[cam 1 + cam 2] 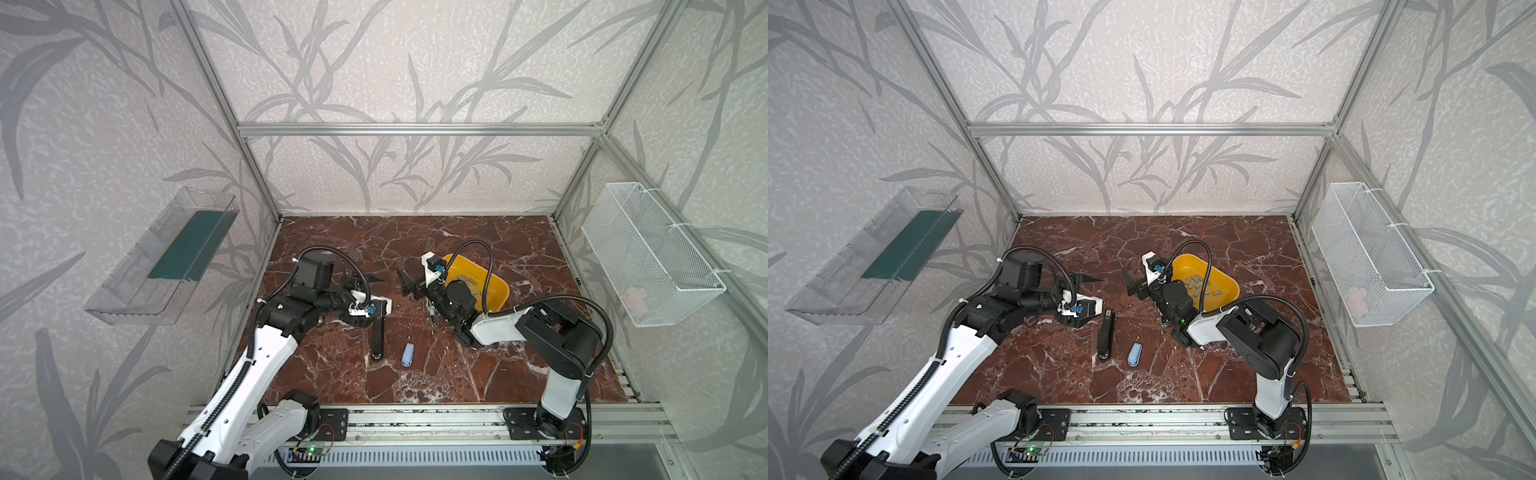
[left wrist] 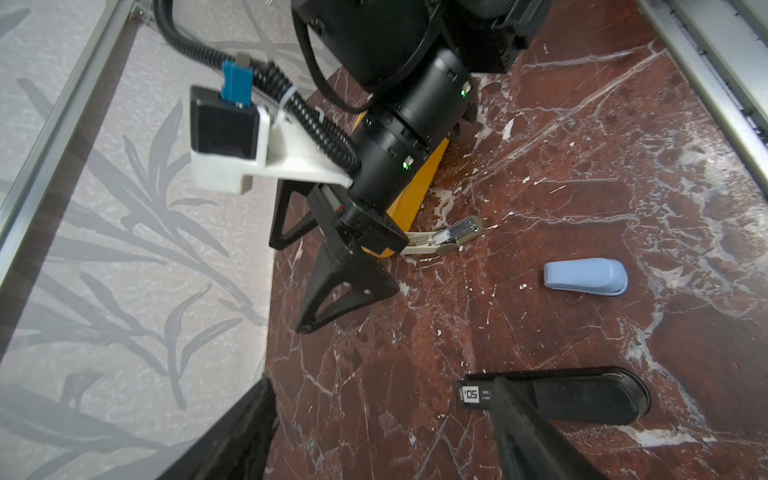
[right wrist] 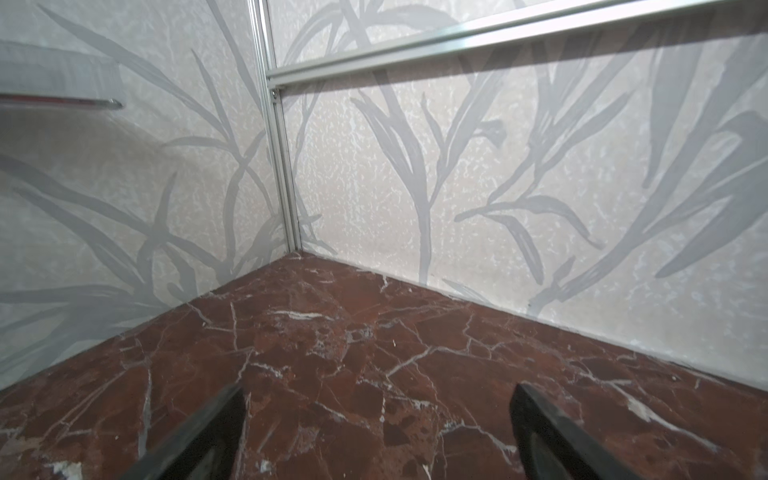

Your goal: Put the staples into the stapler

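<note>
- Three staplers share the marble desk (image 1: 478, 374), so I sort them out from my left before committing.
- Left hand (image 2: 380, 386): its fingers stand wide apart with nothing between them. In the left wrist view one finger crosses the labelled end of the black stapler (image 2: 582, 399), but I cannot tell whether it touches.
- That black stapler lies flat, with the small pale-blue stapler (image 1: 408, 354) near it. Neither looks opened.
- Open stapler (image 2: 451, 237): beige, metal channel exposed, lying just beside the yellow tray (image 1: 1225, 299) and under the right arm's wrist. I judge this the one to load, since it alone lies open.
- Right hand (image 3: 380, 388): spread wide and empty, pointing over bare desk towards the back corner.
- Staples (image 1: 1200, 286): small grey strips lying loose inside the tray, none in either hand.
- The step in hand, as I read it, is fetching one strip.
- I would turn the right hand back over the tray and single out a strip lying clear of its neighbours.
- I would pinch it across its long sides and lift it level so it neither snaps nor slips.
- I would bring the left hand across to steady the open stapler's base, so the channel does not skate away when the strip goes in.
</note>
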You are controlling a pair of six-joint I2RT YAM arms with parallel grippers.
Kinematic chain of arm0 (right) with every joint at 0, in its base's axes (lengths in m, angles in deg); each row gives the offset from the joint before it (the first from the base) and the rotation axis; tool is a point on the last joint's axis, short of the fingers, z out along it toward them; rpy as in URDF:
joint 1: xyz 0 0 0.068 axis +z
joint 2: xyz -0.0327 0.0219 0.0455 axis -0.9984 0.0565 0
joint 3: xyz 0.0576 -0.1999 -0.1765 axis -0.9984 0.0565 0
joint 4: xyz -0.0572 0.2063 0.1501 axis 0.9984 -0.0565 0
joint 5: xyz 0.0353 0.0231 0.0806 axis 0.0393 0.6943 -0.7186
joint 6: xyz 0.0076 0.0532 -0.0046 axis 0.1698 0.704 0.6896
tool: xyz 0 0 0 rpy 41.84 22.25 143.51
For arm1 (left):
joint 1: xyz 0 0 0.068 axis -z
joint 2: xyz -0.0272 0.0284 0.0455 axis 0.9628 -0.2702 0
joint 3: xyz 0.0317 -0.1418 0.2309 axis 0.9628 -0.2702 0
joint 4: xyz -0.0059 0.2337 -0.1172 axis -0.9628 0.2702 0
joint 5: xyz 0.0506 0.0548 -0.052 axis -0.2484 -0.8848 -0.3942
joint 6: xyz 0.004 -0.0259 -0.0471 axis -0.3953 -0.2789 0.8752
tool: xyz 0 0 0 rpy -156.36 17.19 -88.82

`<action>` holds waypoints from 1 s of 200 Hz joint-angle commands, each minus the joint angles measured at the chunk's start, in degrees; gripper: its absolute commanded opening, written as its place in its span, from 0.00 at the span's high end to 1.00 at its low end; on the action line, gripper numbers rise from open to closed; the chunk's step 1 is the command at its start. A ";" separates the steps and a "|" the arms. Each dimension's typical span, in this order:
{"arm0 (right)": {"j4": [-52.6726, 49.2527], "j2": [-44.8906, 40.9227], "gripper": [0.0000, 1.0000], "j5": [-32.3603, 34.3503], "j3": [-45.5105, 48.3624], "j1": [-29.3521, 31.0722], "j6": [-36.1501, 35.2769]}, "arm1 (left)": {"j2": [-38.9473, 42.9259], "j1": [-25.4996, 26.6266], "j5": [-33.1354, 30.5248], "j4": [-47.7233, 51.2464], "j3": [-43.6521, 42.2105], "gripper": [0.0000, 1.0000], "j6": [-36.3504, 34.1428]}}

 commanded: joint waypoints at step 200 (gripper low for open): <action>-13.70 12.50 0.01 17.24 -16.26 -7.92 -5.42 | -22.97 19.62 -15.86 3.33 -1.10 0.26 -17.31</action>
